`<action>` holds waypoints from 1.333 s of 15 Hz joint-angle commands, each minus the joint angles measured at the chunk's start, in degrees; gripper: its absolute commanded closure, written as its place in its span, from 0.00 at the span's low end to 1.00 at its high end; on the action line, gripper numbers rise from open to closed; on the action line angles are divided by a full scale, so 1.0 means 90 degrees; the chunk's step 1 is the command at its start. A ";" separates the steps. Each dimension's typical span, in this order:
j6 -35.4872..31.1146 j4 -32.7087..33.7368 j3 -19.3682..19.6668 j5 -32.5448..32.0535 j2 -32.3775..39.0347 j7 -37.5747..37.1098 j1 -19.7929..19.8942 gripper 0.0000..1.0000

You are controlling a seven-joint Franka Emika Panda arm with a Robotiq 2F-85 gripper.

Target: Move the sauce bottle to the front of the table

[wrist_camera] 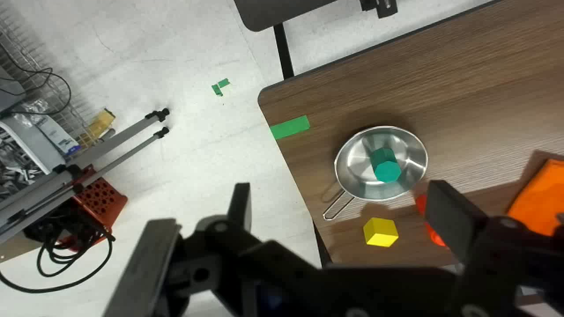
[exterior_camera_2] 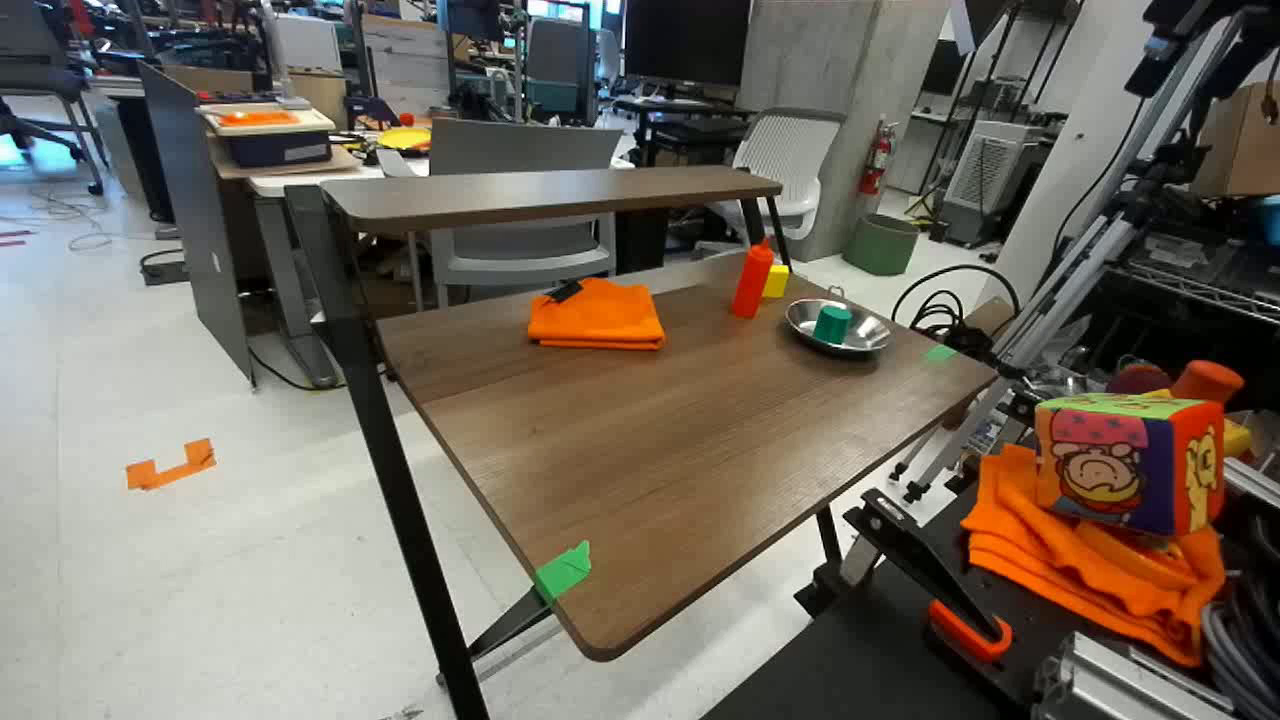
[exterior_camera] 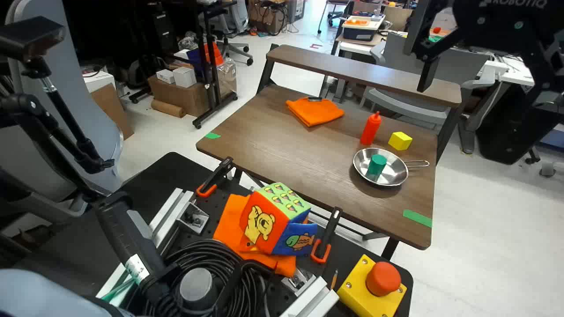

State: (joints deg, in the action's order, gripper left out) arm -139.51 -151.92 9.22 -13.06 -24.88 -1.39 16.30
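The red-orange sauce bottle [exterior_camera: 370,129] stands upright on the brown table [exterior_camera: 273,136]. It is toward the side with the raised shelf, between the yellow block and the orange cloth, as an exterior view [exterior_camera_2: 752,282] also shows. In the wrist view the bottle [wrist_camera: 421,204] is mostly hidden behind the right-hand finger. My gripper [exterior_camera: 482,86] is high above the table, at the upper right of an exterior view. In the wrist view the gripper [wrist_camera: 341,193] has its fingers wide apart with nothing between them. The table [wrist_camera: 467,105] lies well below.
A metal pan [exterior_camera: 359,165] holding a green block [exterior_camera: 377,164] stands beside the bottle. A yellow block [exterior_camera: 400,141] is close by. An orange cloth [exterior_camera: 315,111] lies farther along. A raised shelf [exterior_camera: 361,72] runs along one edge. Clamps and a toy cube [exterior_camera: 275,220] are on the black base.
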 commanded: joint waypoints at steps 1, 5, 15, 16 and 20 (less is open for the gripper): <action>0.0016 0.0009 -0.0001 0.0004 -0.0002 0.0003 0.0000 0.00; 0.0016 0.0009 -0.0001 0.0004 -0.0002 0.0003 0.0000 0.00; 0.2244 0.2806 -0.0407 0.0027 0.2466 -0.0834 -0.0458 0.00; 0.2305 0.3180 -0.0426 0.0028 0.2836 -0.0954 -0.0560 0.00; 0.2386 0.4657 -0.0415 0.0061 0.4295 -0.1227 -0.0945 0.00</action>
State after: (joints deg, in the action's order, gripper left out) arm -120.98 -121.25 5.36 -12.86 3.78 -10.27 9.71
